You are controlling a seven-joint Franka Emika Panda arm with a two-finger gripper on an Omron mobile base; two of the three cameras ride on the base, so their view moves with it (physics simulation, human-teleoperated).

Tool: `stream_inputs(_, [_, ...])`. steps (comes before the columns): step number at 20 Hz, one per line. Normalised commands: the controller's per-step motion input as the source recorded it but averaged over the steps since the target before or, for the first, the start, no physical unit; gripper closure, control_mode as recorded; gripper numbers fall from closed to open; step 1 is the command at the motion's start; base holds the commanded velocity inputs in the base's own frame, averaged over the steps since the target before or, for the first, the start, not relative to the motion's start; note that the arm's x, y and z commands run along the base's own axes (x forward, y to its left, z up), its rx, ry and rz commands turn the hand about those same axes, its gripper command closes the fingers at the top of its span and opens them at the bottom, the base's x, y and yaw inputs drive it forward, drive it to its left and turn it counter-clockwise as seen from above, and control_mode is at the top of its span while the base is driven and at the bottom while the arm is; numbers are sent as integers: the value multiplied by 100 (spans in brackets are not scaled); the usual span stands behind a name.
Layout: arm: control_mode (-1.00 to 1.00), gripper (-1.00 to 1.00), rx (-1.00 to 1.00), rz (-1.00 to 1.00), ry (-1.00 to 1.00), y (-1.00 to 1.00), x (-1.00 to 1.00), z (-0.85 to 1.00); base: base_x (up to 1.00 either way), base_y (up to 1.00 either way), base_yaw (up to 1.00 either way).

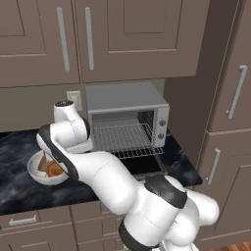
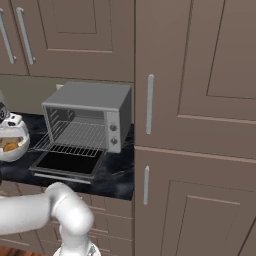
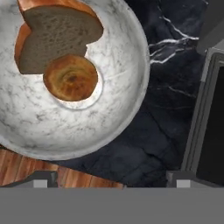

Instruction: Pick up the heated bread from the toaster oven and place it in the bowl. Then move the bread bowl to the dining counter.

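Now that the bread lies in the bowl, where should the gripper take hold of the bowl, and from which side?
Grip the bowl at its rim, coming from above, one finger inside and one outside. The wall is thin and the bowl too wide to span. Choose the side toward the toaster oven, away from the heated bread and the slice.

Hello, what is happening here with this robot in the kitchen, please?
The robot's gripper hangs open above the bowl on the black counter, holding nothing. The heated bread already lies in the bowl beside a bread slice. The toaster oven stands open, its rack bare. The bowl is not yet moved to the dining counter.
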Motion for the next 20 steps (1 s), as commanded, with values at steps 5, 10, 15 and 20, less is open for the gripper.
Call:
stream_inputs(5, [-100,-100,6,-18,-4,-18,-13,-5,0,0,0])
stream_inputs(10, [-100,-100,9,-25,-3,2,0,-4,0,0,0])
stream_inputs(15, [-100,-100,3,-19,-1,15,0,-1,0,0,0])
stream_inputs(20, [-100,-100,0,-11,-1,19,3,-3,0,0,0])
